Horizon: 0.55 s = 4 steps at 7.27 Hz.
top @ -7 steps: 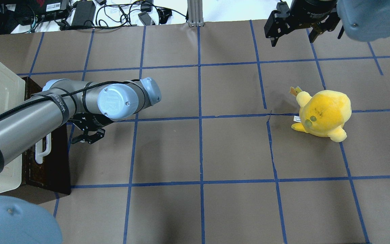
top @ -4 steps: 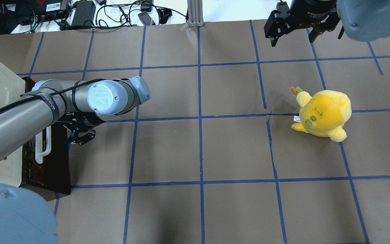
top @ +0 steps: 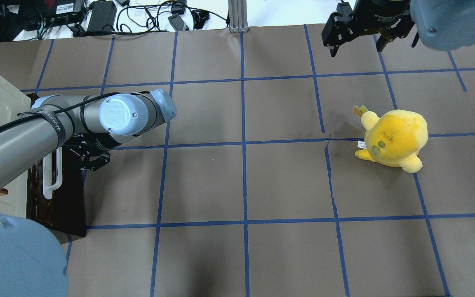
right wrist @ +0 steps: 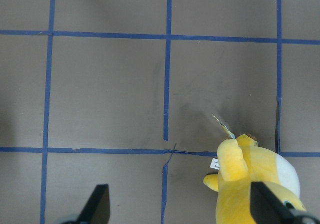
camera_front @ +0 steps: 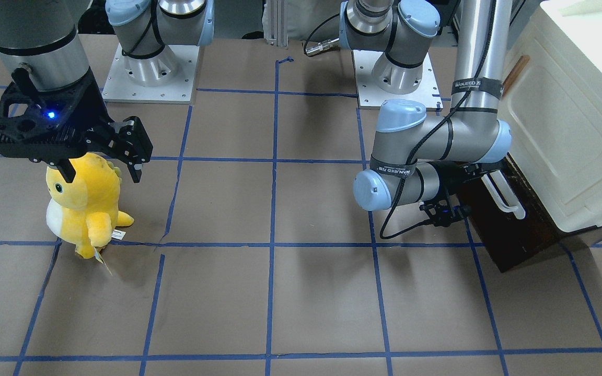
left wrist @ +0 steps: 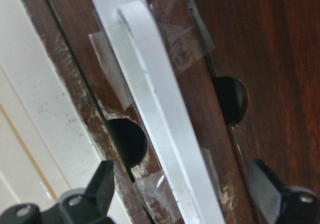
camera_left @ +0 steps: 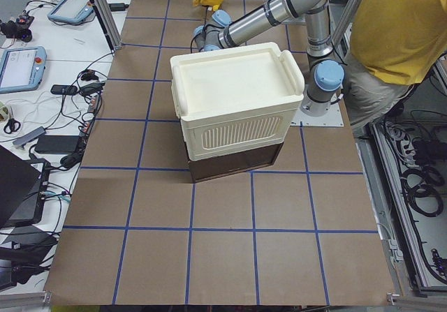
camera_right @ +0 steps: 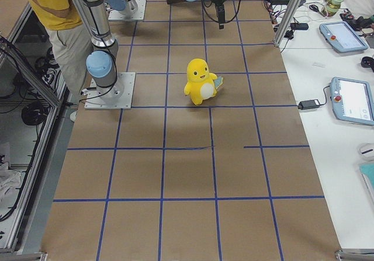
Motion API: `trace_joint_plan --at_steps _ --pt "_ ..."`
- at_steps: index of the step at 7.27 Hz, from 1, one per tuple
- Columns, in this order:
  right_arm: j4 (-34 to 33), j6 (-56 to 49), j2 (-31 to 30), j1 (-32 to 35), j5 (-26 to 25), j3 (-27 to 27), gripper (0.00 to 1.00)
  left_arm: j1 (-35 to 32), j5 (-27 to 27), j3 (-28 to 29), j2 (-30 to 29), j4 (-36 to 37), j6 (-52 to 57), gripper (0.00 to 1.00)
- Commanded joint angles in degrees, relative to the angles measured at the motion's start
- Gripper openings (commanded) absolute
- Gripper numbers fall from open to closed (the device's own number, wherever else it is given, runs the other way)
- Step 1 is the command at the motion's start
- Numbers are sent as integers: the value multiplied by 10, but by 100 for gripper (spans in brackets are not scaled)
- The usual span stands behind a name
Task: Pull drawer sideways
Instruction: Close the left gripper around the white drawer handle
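White handle point(left wrist: 156, 101) between fingers point(left wrist: 102, 183) of released left claw point(left wrist: 182, 180), along drawer point(left wrist: 272, 58) front edge.

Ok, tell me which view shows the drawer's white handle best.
Left wrist: the handle runs close up through the open left gripper. Front-facing and overhead show it small, partly under the left arm; the others miss it.

The overhead camera looks forward and down from behind the robot onto the brown, blue-taped tabletop point(top: 241, 185). The front-facing one looks steeply back across it. Both share the yellow plush toy point(top: 394, 138) and the dark brown wooden drawer point(top: 70, 202). Side cameras look along the tabletop from either end. The left wrist camera sits close to the white bar handle point(left wrist: 160, 119); the right looks straight down from higher.
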Motion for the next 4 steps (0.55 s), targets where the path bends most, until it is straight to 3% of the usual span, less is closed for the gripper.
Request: trace_joint_plan --at_steps 1,2,4 --pt "0 0 0 0 0 0 100 1 2 -1 -4 2 -20 94" --pt "0 0 0 0 1 0 100 1 2 2 -11 2 -28 83" --pt "0 0 0 0 0 0 100 1 2 4 -15 1 -30 49"
